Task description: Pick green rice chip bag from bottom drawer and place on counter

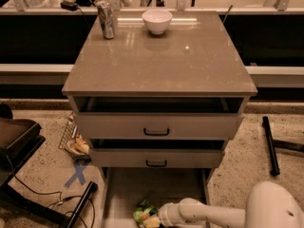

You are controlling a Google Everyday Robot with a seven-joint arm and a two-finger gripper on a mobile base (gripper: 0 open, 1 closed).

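The counter bears can and bowl; gripper down in bottom drawer.

Speckled beige floor surrounds the cabinet. Beside the counter's front-left corner a wire basket leans against the cabinet. Below it a blue tape X marks the floor, and a dark stand and cables lie further left. Right of the front-right corner lies a black bar. A pale railing runs beyond the far edge. The gripper sits in the bottom drawer.
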